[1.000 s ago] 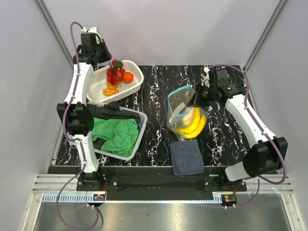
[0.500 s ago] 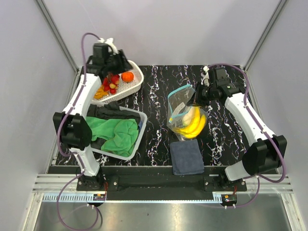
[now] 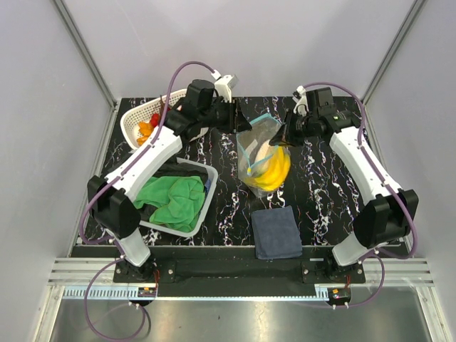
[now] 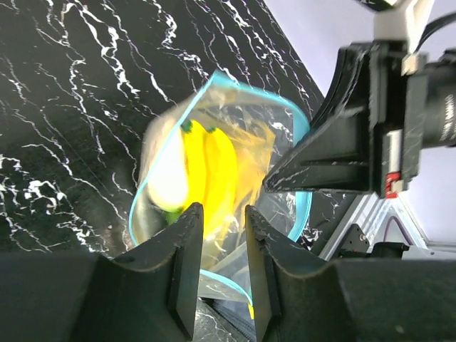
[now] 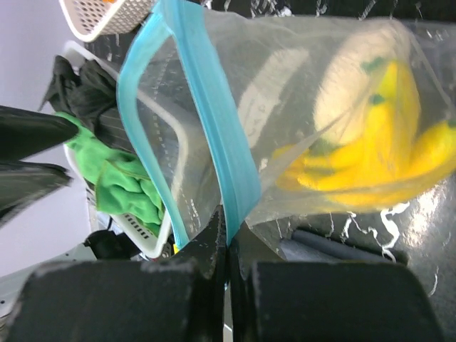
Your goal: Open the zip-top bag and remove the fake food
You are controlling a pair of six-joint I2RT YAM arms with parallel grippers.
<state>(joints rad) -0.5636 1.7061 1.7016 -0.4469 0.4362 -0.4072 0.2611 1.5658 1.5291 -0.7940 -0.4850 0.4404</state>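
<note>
Zip-top bag [image 3: 254,144] sits near the middle of the black marbled counter [image 3: 328,192], its teal-rimmed mouth gaping toward the far side. The right pincer [image 5: 226,239] is clamped tight on the blue zip strip at the bag's right edge. Inside the clear plastic lie a yellow banana bunch [image 3: 271,171] and a pale piece [image 4: 167,187] beside it. The left pincer [image 4: 217,214] reaches in from the far left and hangs at the bag's mouth, its two jaws a little apart, with the bananas showing through the gap. Neither of the left jaws touches the plastic. At the far left corner stands a white basket [image 3: 128,128] holding red berries [image 3: 154,120] and orange bits [image 3: 144,130], partly hidden by the left arm. Nearer on the left, a white tub [image 3: 203,206] holds a green cloth [image 3: 174,199]. A dark blue folded cloth [image 3: 276,231] lies flat on the counter just in front of the bag.
</note>
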